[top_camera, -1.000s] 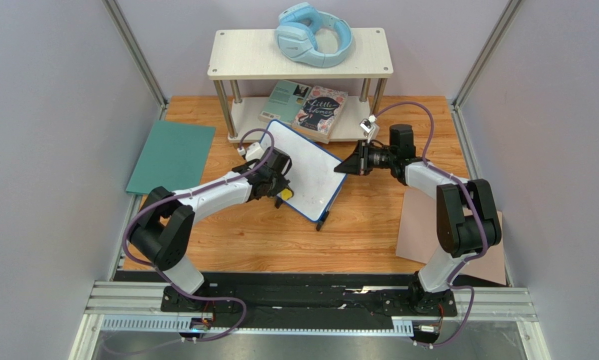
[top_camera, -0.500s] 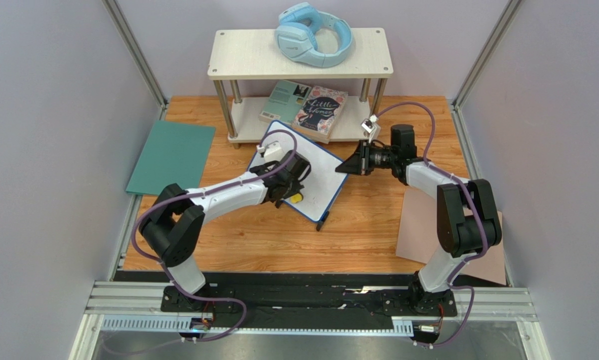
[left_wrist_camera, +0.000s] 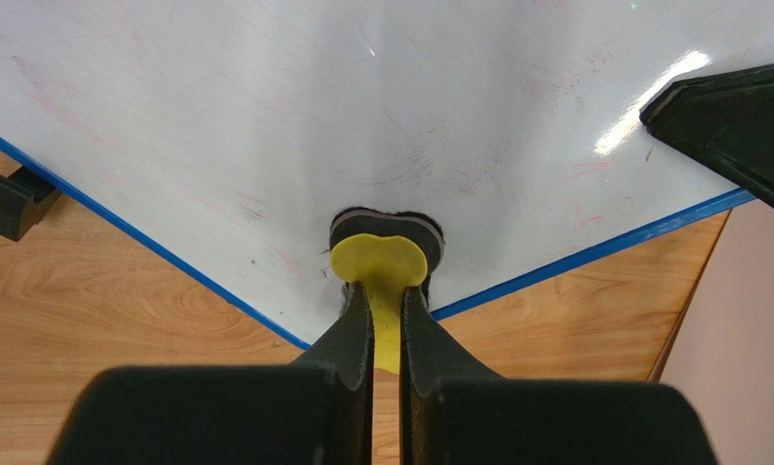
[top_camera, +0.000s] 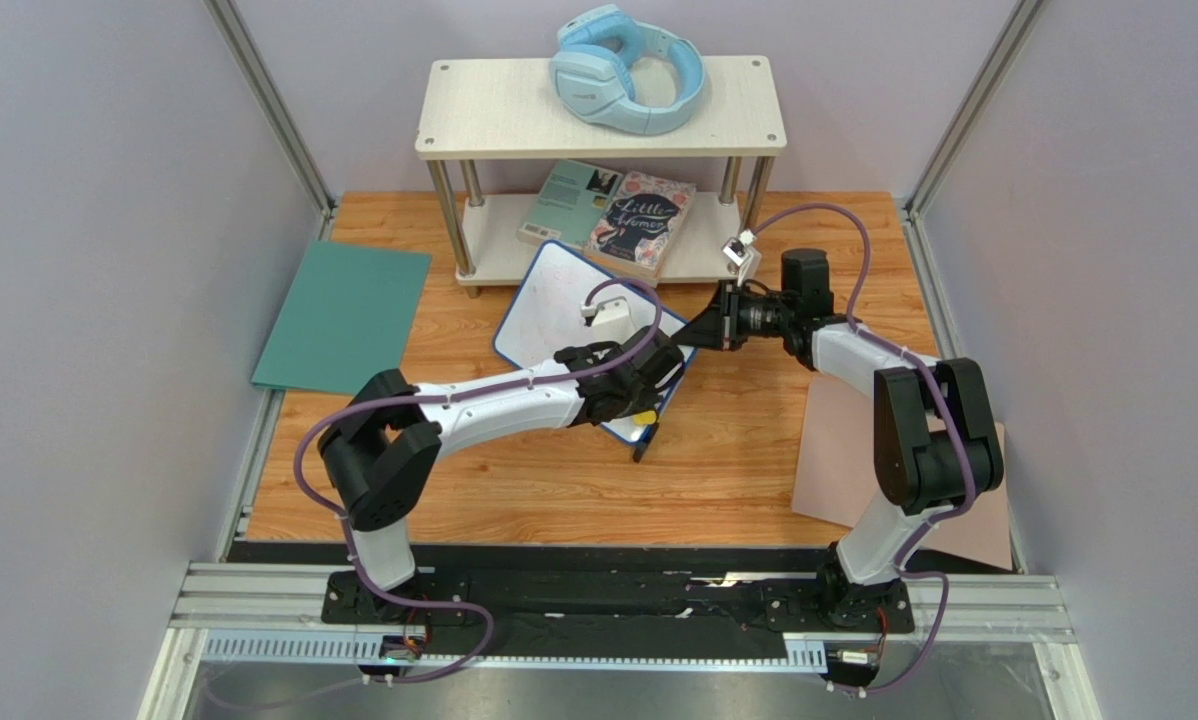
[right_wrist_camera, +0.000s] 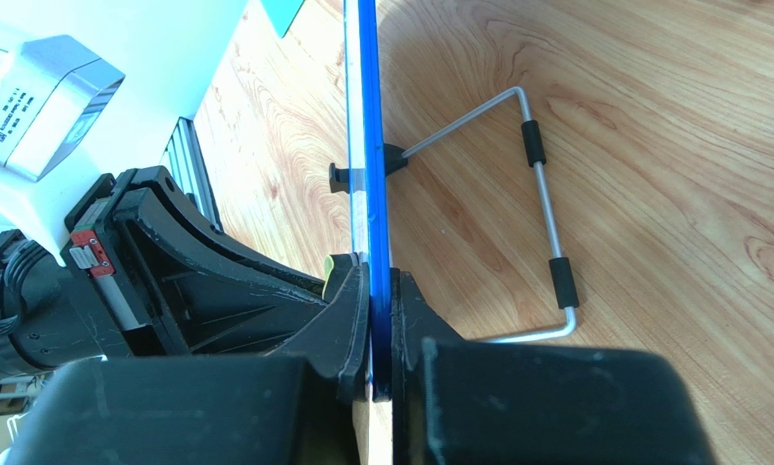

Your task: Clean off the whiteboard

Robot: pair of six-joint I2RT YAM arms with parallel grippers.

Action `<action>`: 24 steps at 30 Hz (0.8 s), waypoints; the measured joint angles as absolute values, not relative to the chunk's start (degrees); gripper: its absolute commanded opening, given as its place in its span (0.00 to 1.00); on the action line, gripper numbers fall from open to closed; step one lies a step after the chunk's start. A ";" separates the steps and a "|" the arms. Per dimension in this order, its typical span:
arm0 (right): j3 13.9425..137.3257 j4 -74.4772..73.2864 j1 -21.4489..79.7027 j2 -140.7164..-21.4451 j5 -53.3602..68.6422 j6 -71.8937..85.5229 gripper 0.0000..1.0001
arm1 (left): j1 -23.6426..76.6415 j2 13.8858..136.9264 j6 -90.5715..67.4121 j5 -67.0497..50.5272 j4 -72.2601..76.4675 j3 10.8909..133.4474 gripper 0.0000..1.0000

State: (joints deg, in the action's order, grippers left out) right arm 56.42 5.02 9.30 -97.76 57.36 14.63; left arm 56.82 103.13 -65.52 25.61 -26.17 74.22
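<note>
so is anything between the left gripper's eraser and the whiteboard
Nothing visible. The left gripper holds the yellow-handled eraser with its pad on the whiteboard face; the right gripper only clamps the board's edge, off to one side.

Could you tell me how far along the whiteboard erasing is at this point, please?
Mostly done: the whiteboard looks largely white, with no readable writing. In hand: the right gripper clamps its blue rim, while the left gripper presses a yellow-handled eraser against it near a corner. Left: faint pink smears near the right gripper and elsewhere need wiping.
</note>
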 measured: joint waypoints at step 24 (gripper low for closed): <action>56.42 5.28 9.67 -97.76 57.41 14.48 0.00 | 55.72 102.78 -49.28 27.42 -28.05 72.73 0.00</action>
